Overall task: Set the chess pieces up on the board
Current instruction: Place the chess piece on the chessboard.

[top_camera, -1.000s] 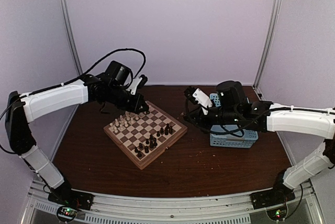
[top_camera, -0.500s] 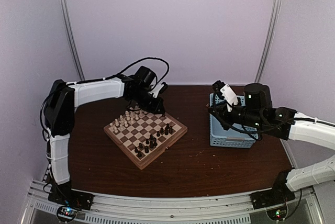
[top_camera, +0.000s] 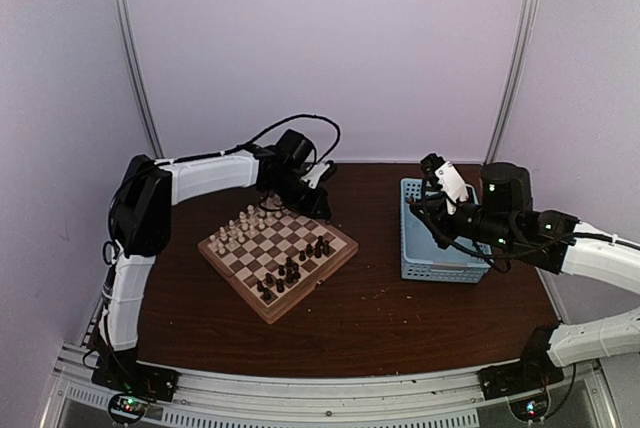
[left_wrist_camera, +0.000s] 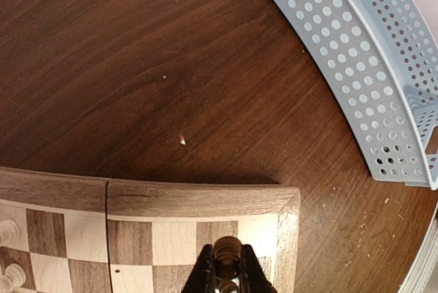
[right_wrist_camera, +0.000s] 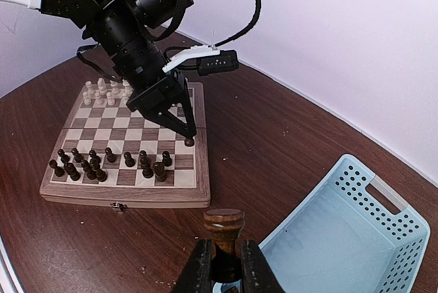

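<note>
The left gripper (left_wrist_camera: pixel 226 274) has swung across to the chessboard's (left_wrist_camera: pixel 171 198) far corner and pinches a dark brown piece (left_wrist_camera: pixel 227 248) over a square by that corner. The right gripper (right_wrist_camera: pixel 223 265) has drawn back beside the blue basket (right_wrist_camera: pixel 356 238), clamping a second dark chessman (right_wrist_camera: pixel 224 223).

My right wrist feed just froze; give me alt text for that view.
The right hand grips a dark brown chess piece beside a light blue basket. Ahead, the left hand holds another dark piece near a corner of the chessboard.
</note>
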`<state>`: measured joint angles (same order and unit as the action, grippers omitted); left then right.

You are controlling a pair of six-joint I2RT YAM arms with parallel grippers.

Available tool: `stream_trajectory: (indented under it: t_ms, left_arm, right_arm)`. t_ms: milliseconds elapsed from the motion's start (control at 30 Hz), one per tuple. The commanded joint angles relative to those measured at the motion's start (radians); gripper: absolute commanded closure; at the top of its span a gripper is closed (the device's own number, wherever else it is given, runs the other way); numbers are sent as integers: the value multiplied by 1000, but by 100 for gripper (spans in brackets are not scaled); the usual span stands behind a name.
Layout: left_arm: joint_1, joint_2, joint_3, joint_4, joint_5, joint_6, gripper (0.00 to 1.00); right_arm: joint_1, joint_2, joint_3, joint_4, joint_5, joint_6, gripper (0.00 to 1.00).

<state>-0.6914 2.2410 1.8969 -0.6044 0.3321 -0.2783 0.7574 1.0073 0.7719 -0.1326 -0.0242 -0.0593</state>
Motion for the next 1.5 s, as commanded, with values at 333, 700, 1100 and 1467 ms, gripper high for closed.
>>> stream_trajectory:
  t_ms: [333, 700, 1100, 1467]
  left_arm:
    - [-34, 66, 53, -37, -92, 87, 98]
    - [-37, 81, 47, -43, -108, 97, 95]
    - [-45, 87, 48, -43, -76, 92, 95]
    - [-48, 91, 49, -43, -68, 85, 86]
  right_arm:
    - [-17, -54, -34, 1, 20, -10, 86]
    - [-18, -59, -31, -12, 20, -4, 86]
    - [-19, -64, -34, -15, 20, 1, 85]
    - [-20, -68, -40, -18, 20, 5, 86]
